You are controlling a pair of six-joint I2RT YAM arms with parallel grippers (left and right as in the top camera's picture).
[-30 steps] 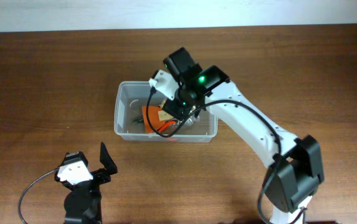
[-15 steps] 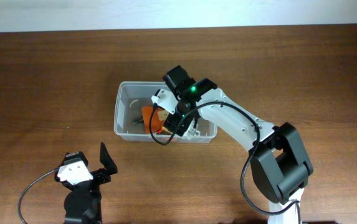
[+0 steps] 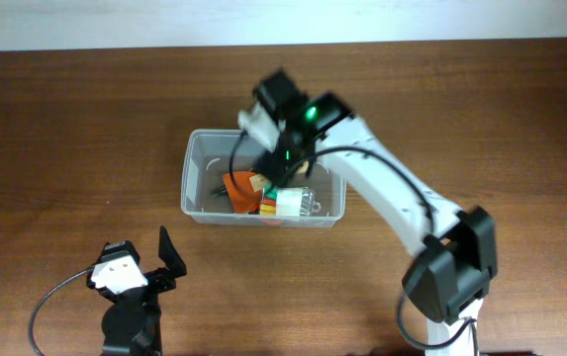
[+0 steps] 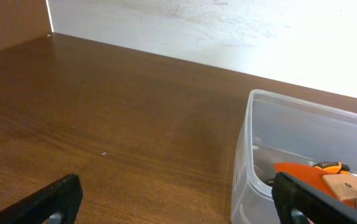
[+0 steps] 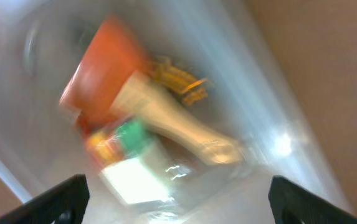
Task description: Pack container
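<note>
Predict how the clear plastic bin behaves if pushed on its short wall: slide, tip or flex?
The large clear translucent plastic bin is wider than tall, so it would probably slide on the smooth wooden table rather than tip. Its thin-looking walls may flex. The orange item inside probably adds little weight.

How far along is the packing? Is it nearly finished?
It looks nearly done. An orange item and a small clear case lie inside the container. The right gripper hovers open over them, holding nothing. The left gripper rests open, apart from the container. I see nothing loose on the table.
</note>
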